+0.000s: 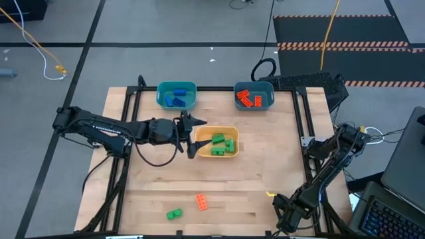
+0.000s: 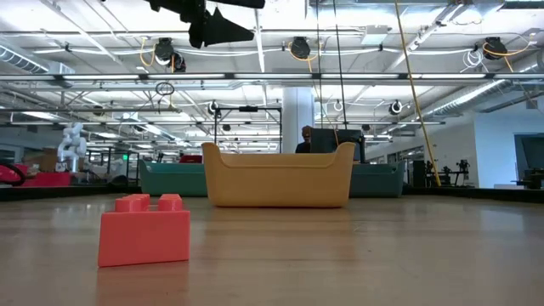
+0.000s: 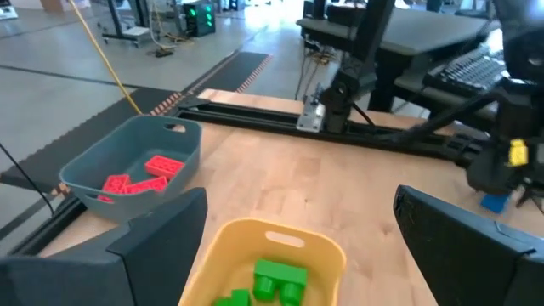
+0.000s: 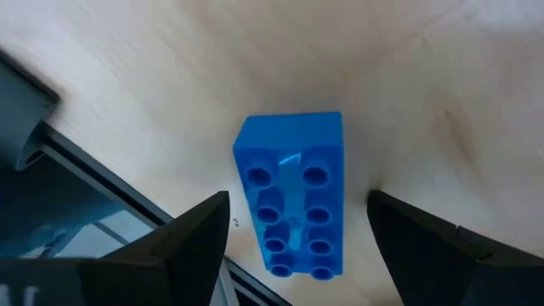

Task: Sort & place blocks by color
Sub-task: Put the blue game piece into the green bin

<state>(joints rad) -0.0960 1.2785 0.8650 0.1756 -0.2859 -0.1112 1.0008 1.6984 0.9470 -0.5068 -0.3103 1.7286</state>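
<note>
My right gripper (image 4: 297, 204) is at the table's near right corner (image 1: 284, 211), pointing steeply down and open. A blue block (image 4: 293, 195) lies studs up on the wood between its fingers, with a gap on each side. My left gripper (image 1: 192, 136) hangs open over the left end of the yellow bin (image 1: 226, 131), which holds green blocks (image 3: 279, 280). An orange block (image 1: 201, 202) and a green block (image 1: 174, 214) lie loose near the front edge. In the high view the right arm hides the blue block.
At the far edge, a teal bin (image 1: 177, 86) holds blue blocks and a grey-blue bin (image 1: 254, 86) holds orange blocks (image 3: 140, 177). A dark rail (image 4: 102, 195) runs close beside the blue block. Bare wood lies between the yellow bin and the loose blocks.
</note>
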